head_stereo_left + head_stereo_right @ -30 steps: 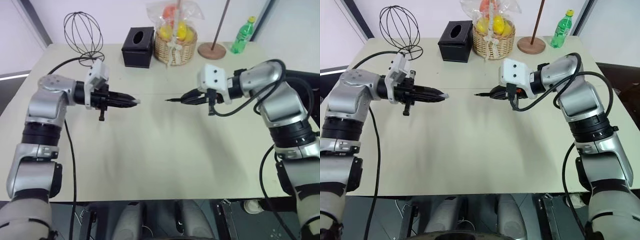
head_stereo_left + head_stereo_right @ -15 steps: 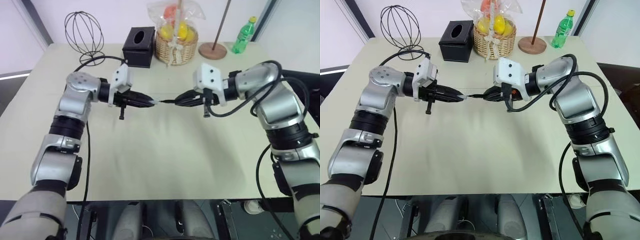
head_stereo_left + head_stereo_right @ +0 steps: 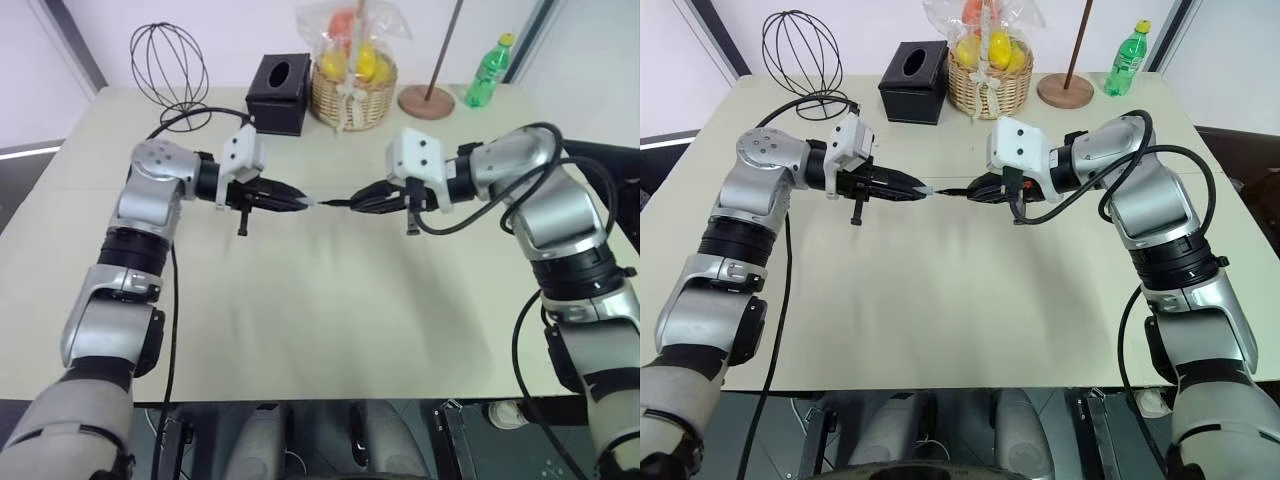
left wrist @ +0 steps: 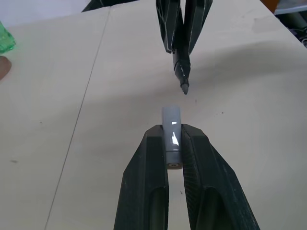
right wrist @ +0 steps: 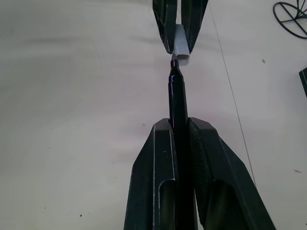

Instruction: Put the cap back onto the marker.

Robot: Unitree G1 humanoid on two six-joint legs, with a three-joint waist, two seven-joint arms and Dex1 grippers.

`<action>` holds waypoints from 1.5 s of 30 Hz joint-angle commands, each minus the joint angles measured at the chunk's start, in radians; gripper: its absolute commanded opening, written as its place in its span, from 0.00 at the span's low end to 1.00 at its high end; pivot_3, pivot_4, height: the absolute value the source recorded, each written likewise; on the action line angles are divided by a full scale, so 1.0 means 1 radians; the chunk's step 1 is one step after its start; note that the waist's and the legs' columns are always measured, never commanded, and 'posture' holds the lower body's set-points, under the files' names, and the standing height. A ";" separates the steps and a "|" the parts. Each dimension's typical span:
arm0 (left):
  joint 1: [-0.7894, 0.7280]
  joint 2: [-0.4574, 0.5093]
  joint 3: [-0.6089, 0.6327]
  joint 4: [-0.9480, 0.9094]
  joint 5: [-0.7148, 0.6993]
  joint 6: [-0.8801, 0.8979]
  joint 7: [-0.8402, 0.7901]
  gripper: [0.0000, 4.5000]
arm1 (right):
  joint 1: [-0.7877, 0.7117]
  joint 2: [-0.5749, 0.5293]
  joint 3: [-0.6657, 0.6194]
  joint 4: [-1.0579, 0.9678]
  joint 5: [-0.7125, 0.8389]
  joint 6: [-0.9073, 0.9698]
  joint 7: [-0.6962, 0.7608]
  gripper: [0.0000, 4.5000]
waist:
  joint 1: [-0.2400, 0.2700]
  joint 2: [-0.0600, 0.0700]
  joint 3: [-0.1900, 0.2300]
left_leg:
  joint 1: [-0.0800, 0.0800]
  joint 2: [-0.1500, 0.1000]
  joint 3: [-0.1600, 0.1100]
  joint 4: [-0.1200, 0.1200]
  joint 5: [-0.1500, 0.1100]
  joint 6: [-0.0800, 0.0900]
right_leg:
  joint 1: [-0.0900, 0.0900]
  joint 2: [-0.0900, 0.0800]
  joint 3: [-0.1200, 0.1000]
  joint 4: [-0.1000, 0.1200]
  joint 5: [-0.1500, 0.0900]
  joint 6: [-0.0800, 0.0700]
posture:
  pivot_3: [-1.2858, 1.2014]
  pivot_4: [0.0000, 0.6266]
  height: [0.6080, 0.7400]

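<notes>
Left eye view has the two arms raised over the desk (image 3: 300,330) and turned in toward each other, so that the two parts of the pen meet point to mouth in mid-air, clear of the surface. On the left, the left gripper (image 3: 297,203) has its fingers (image 4: 148,191) closed on the cap (image 4: 171,132), pinching the closed rear half and leaving the open mouth sticking out ahead of the tips; held that way, nothing of the gripper blocks the opening the tip has to enter. To the right of it, the right gripper (image 3: 362,201) has its fingers (image 5: 153,177) clamped along the barrel of the marker (image 5: 177,98), with the pointed tip projecting well forward toward the cap, so there is free length to slide in before the two grippers would collide.

Left wrist view shows the tip a little short of the cap's mouth and set slightly to one side of its axis; right wrist view puts the tip just at the mouth, so whether they touch I cannot tell. My reading is that the parts are at the final lining-up, not yet pushed together.

Along the far edge of the desk, well apart from the work, stand a wire whisk (image 3: 167,62), a black tissue box (image 3: 276,94), a fruit basket (image 3: 350,85) and a green bottle (image 3: 486,70)
</notes>
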 commanded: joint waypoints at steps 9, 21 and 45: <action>0.006 0.007 0.020 -0.118 -0.035 0.059 0.005 0.00 | -0.010 0.017 -0.013 0.014 -0.003 -0.029 -0.010 0.00 | 0.000 0.000 0.000 | 0.000 0.000 0.000 0.000 0.000 0.000 | 0.000 0.000 0.000 0.000 0.000 0.000 | 0.52 0.24 1.00; -0.008 0.040 0.018 -0.061 -0.002 0.009 0.017 0.00 | -0.008 0.010 -0.015 0.024 -0.008 -0.037 -0.011 0.00 | -0.001 0.000 0.000 | 0.000 0.000 0.000 0.000 0.000 0.000 | 0.000 0.000 0.000 0.000 0.000 0.000 | 0.52 0.24 1.00; 0.000 -0.015 -0.002 -0.070 0.006 -0.007 0.033 0.00 | -0.001 0.019 -0.014 0.013 0.000 -0.034 -0.021 0.00 | 0.001 0.000 0.000 | 0.000 0.000 0.000 0.000 0.000 0.000 | 0.000 0.000 0.000 0.000 0.000 0.000 | 0.52 0.24 1.00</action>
